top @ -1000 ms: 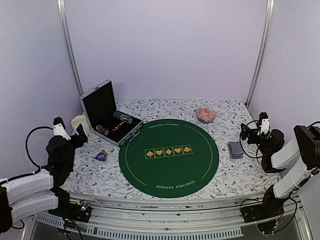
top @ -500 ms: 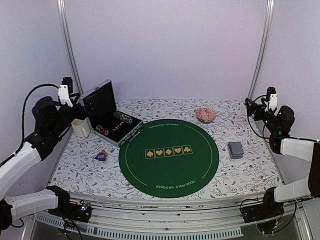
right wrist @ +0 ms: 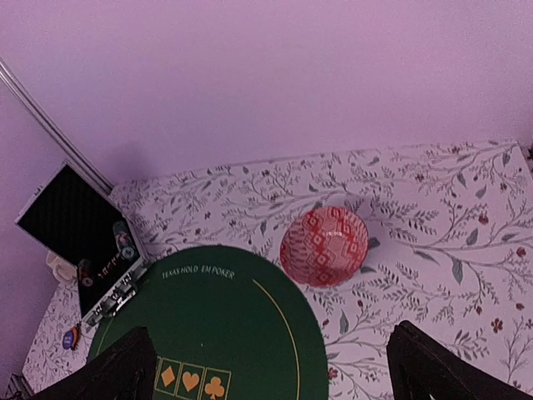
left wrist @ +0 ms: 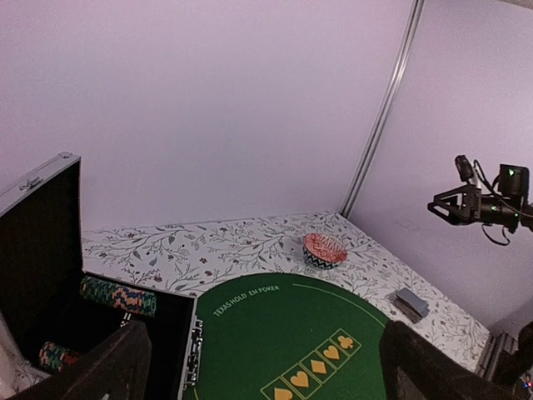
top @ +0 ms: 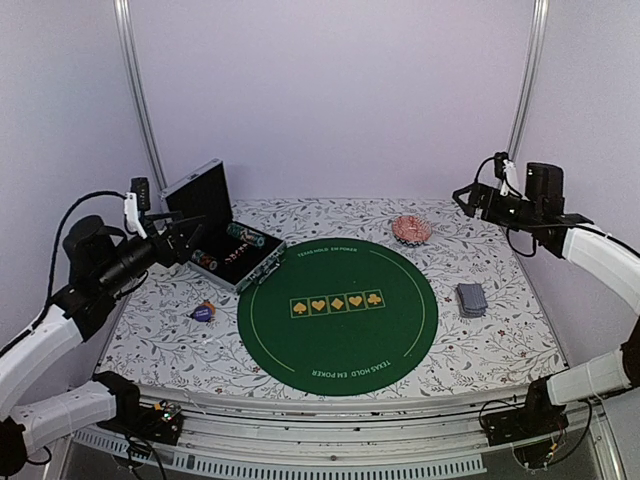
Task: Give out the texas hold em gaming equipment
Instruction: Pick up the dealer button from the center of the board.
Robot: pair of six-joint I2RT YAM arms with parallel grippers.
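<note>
From above, the left gripper [top: 183, 233] is spread wide and holds nothing. It hangs in the air by the open silver case [top: 213, 222]. The right gripper [top: 468, 198] is spread wide and empty too, high over the far right corner of the desk [top: 480, 352].

The poker chips [top: 205, 262] lie in rows inside the case. The deck of cards [top: 471, 299] lies on the desk, just right of the round green mat [top: 338, 340]. The small marker discs [top: 203, 312] lie on the desk, left of the mat. I think nothing is handed out yet, so this looks like the very start. Next, one arm needs to come down to the chips or the cards and pinch them. The mat says "TEXAS HOLD EM POKER" at its far edge and its near edge.

From the left wrist, the two dark fingers [left wrist: 108, 371] stand far apart with only air between them. Chips show in the case below. The same words are on the mat.

From the right wrist, the fingers [right wrist: 437, 367] are far apart as well. The pink dish [right wrist: 325, 244] sits right below, beside the mat.
</note>
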